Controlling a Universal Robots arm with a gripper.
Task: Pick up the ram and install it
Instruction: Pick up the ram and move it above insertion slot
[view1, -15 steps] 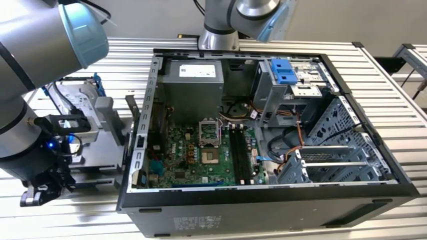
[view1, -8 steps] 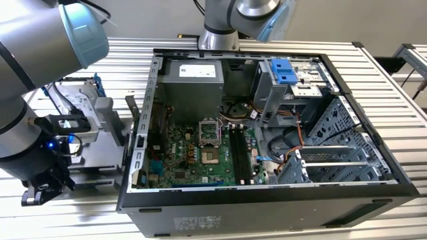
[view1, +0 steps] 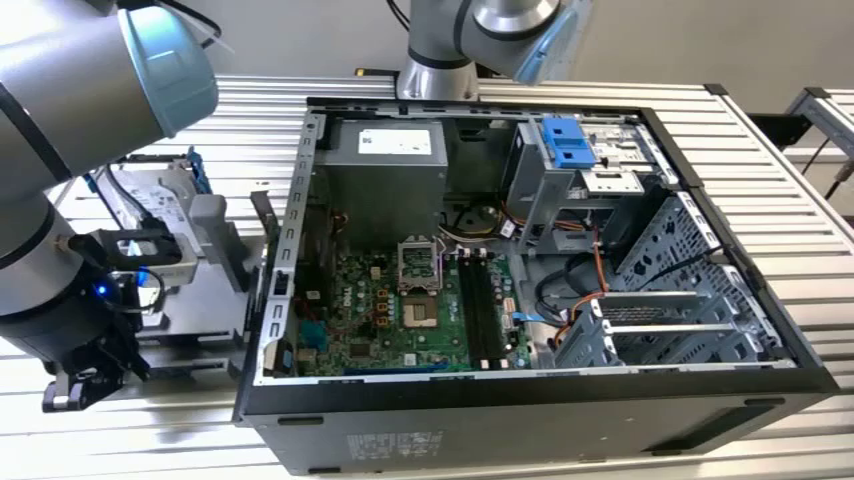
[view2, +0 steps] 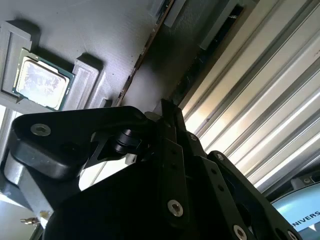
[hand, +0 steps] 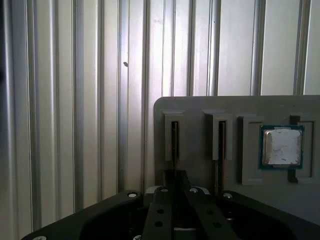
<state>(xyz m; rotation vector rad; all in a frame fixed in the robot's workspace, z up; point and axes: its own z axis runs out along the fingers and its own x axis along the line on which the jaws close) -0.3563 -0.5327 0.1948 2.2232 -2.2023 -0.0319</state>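
In the first wrist view, two thin dark ram sticks stand edge-on in the slots of a grey holder (hand: 200, 107). One ram (hand: 175, 142) runs straight into the tips of my gripper (hand: 175, 175), whose black fingers (hand: 167, 200) are drawn together on its end. The other ram (hand: 220, 145) stands beside it, untouched. The second wrist view shows a ram's (view2: 145, 50) brownish edge leading toward the gripper (view2: 168, 107). In the exterior view my gripper (view1: 80, 385) hangs low at the exterior view's left, outside the open computer case (view1: 534, 420). The black memory slots (view1: 481, 310) lie on the green motherboard.
A processor chip (hand: 281, 146) sits in a pocket of the same holder, also seen in the second wrist view (view2: 42, 82). The slatted metal table (hand: 75, 100) surrounds the holder. Drive cages (view1: 667, 320), cables and a power supply (view1: 387, 160) crowd the case.
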